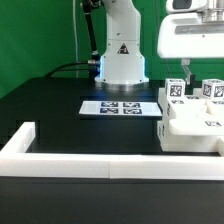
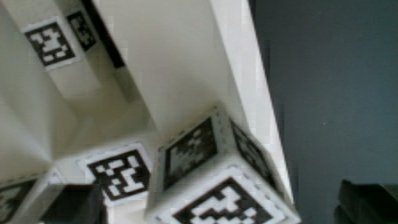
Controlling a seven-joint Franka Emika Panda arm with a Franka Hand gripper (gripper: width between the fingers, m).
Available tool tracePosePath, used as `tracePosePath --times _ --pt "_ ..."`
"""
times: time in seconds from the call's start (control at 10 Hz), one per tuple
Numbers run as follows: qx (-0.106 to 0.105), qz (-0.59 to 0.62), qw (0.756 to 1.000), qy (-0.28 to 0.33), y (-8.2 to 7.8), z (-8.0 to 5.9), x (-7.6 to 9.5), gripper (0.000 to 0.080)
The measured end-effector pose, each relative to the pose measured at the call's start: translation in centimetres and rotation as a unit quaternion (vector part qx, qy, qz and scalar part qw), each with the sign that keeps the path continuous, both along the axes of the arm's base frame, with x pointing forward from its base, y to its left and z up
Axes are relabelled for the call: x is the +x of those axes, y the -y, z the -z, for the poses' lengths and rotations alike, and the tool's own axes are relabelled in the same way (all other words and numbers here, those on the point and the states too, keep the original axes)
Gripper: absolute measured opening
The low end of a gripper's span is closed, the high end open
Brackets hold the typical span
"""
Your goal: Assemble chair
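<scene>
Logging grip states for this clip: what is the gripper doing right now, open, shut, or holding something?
Gripper: open, holding nothing, positioned just above the small matte white blocky plastic chair with black-and-white square tags.

Chair (image 1: 195, 118) cut off by frame edge.

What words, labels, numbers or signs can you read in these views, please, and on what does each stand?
Readable words or numbers: none.
Robot base: a black triangular sign, too small to read.
Chair: black-and-white square tags, patterns only.
Marker board: the same kind of tags, no text.
</scene>
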State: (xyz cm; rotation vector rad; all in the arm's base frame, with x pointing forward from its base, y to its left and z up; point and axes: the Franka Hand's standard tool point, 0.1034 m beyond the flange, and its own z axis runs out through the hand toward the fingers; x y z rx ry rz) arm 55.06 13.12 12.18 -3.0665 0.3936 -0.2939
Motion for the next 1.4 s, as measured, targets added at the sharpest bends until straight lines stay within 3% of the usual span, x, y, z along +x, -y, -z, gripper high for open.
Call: tracePosePath --times 0.1,0.2,0.3,0.5,0.8,1.1,1.4 --pt "-0.009 -0.040 0.999 0.000 0.06 0.00 0.02 0.0649" --pt "-0.013 -0.053 0.998 0.001 0.10 0.00 0.03 0.0526" --pt "-0.012 -0.048 0.999 0.000 0.10 0.00 0.02 0.0526" --pt "-0.012 -0.048 0.999 0.001 0.10 -0.01 0.04 0.0284" --pt "-0.010 -0.037 0.999 0.000 0.11 0.00 0.03 0.0285" --pt "0.018 0.091 0.996 -0.002 0.40 -0.03 0.09 0.0285" --pt "0.047 0.220 0.974 0.000 0.65 -0.14 0.28 0.0288"
